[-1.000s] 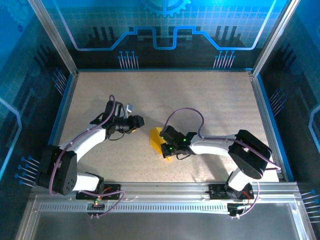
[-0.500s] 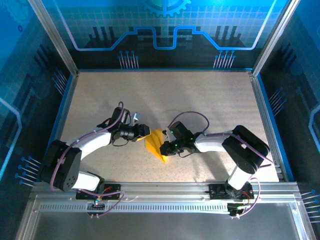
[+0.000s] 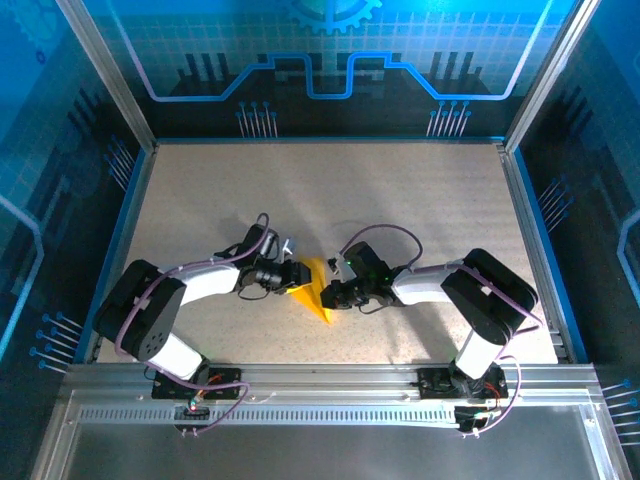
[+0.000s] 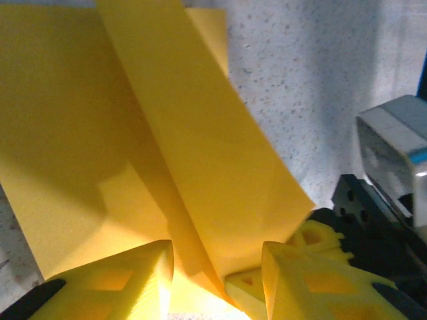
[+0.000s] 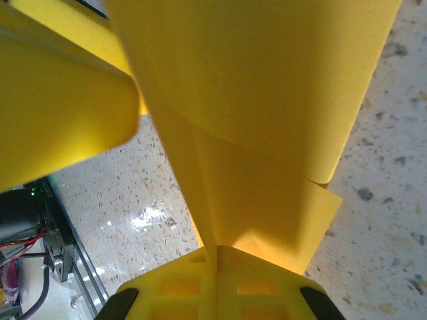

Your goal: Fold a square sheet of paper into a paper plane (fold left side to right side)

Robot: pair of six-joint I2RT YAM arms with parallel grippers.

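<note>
Near the middle of the tabletop (image 3: 420, 190), somewhat toward its near edge, the paper sheet (image 3: 314, 297) lies between the two arms, already creased into a narrower, pointed shape. The right gripper (image 3: 331, 291) is clenched on the sheet's raised fold, apparently to anchor the paper and keep that layer standing. The left gripper (image 3: 296, 275) meets it from the opposite side with jaws parted, straddling the same fold, a placement that suits carrying the left flap across to the right. The overhead view supplies the layout: both grippers nose to nose at the paper, its tip directed toward the near edge. The right wrist view adds that its fingers (image 5: 173, 280) meet with paper pinched in their seam. The left wrist view adds that a gap separates its fingers (image 4: 127, 283), with the fold rising through it; whether they touch the paper cannot be told.
</note>
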